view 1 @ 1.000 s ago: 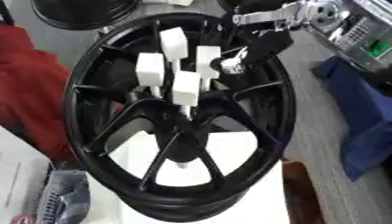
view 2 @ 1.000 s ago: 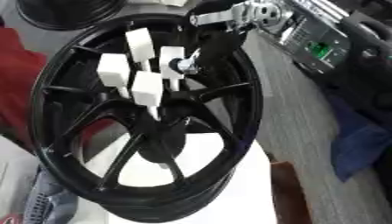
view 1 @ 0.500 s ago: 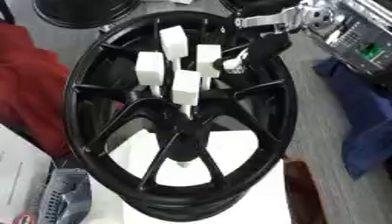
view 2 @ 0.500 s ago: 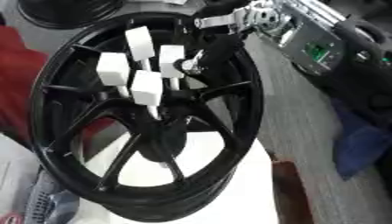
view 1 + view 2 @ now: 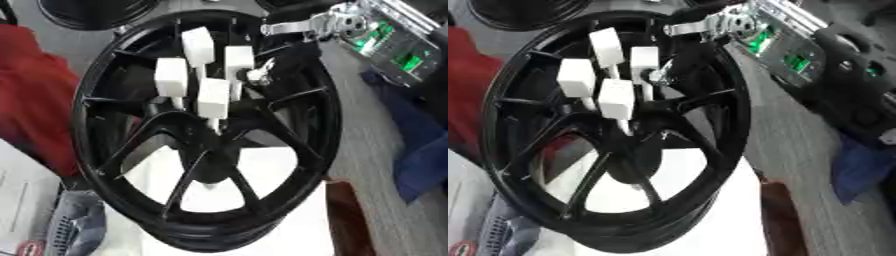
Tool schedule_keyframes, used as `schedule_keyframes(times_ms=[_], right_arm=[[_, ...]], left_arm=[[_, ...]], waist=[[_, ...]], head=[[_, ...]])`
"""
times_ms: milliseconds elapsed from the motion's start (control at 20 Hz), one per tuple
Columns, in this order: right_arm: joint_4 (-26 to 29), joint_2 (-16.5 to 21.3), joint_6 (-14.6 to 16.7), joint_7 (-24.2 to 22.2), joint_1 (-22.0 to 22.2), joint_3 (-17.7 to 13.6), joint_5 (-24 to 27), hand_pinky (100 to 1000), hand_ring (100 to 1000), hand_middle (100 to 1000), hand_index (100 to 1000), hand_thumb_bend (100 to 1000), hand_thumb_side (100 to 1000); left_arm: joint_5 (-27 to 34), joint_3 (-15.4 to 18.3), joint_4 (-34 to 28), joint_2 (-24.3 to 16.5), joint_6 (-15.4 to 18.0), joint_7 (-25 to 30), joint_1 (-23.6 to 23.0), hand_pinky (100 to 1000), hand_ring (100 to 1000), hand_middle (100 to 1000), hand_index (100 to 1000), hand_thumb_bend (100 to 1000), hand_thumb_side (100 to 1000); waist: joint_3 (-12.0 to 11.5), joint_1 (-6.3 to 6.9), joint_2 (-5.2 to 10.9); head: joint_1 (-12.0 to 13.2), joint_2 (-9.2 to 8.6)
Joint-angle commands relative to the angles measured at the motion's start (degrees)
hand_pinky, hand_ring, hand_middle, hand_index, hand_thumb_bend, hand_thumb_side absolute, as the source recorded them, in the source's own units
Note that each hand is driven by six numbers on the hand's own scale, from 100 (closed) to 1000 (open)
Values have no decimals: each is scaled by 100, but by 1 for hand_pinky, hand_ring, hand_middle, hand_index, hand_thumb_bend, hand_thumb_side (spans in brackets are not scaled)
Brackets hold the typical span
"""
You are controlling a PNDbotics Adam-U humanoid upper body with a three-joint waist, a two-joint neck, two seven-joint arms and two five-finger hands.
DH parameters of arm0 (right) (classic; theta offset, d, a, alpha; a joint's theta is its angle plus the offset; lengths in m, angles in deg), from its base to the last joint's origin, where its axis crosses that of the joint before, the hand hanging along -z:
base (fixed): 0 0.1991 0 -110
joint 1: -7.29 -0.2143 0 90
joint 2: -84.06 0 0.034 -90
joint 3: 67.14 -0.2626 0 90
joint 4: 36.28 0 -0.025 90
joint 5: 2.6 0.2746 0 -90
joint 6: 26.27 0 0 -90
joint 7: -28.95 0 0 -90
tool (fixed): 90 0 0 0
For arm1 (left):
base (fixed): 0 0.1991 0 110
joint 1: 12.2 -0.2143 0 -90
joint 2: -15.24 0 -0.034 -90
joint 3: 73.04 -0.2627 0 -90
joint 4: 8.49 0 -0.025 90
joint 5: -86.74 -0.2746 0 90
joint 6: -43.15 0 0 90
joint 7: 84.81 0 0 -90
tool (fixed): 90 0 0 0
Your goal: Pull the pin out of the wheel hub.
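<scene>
A black spoked wheel hub (image 5: 114,85) stands tilted in the middle of both views. Several pins with white block heads stick out of its centre: one at the top (image 5: 198,45), one on the left (image 5: 171,76), one at the front (image 5: 213,97) and one on the right (image 5: 238,59). My right hand (image 5: 282,57) reaches in from the upper right over the rim, its silver wrist (image 5: 715,22) above the wheel. It ends right beside the right-hand pin, dark against the dark rim, but its fingertips show by the pin's stem. The left hand shows in no view.
A red cloth (image 5: 35,100) lies left of the wheel and a blue cloth (image 5: 424,155) above the grey floor at the right. Another black wheel (image 5: 96,10) sits at the top left. White sheets (image 5: 22,200) and a brown strip (image 5: 346,220) lie near the front.
My right forearm has shifted slightly left and down into view. The hand stays beside the same pin, and the pins have not moved.
</scene>
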State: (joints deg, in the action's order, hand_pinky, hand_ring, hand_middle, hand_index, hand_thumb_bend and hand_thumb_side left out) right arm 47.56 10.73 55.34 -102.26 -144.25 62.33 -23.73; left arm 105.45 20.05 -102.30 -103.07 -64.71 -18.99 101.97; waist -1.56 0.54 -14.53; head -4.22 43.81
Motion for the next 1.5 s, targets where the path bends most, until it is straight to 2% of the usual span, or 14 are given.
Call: schedule_keyframes(times_ms=[50,150,200,250,400,550,650,1000,1300,1500], right_arm=[[-133,27,57,13,-140,-66,-40,876,798,748,847,206,734],[-198,5,9,111,-135,-97,47,872,787,698,810,183,700],[-218,-4,-35,191,-134,-121,106,866,764,622,748,135,662],[-229,-7,-84,279,-132,-143,168,864,752,596,722,114,643],[-199,4,-232,630,-137,-235,327,854,713,510,635,100,579],[-140,33,-415,1035,-136,-341,602,844,688,483,603,100,564],[-58,59,-506,1300,-119,-422,836,837,667,459,573,100,591],[247,334,-674,2011,50,-793,1574,832,636,436,549,100,610],[344,744,-691,2752,461,-1487,2018,836,619,425,541,100,586],[365,1257,-627,3463,951,-2223,2147,837,616,425,542,100,536]], left_arm=[[37,114,-15,-146,28,-3,68,824,849,807,894,271,858],[40,116,-5,-142,31,-1,72,824,849,807,894,271,858],[39,117,0,-141,33,0,72,825,849,807,894,272,857],[39,118,4,-141,36,1,73,825,849,807,894,272,856],[39,124,12,-144,43,5,73,825,849,806,894,273,855],[41,129,23,-149,49,8,78,825,849,806,894,274,853],[41,129,29,-152,52,13,81,826,849,806,893,276,852],[51,152,70,-170,63,13,83,827,849,806,894,282,848],[55,178,81,-189,90,4,97,827,849,806,894,287,842],[57,215,83,-215,103,-15,52,827,848,806,894,290,839]], waist=[[-16,4,72],[-21,0,70],[-23,-2,71],[-25,-3,72],[-26,-7,79],[-24,-9,91],[-27,-7,98],[-30,-7,143],[-14,6,180],[13,35,178]], head=[[-20,31],[-17,31],[-16,31],[-17,31],[-17,31],[-17,31],[-19,31],[31,31],[96,8],[159,5]])
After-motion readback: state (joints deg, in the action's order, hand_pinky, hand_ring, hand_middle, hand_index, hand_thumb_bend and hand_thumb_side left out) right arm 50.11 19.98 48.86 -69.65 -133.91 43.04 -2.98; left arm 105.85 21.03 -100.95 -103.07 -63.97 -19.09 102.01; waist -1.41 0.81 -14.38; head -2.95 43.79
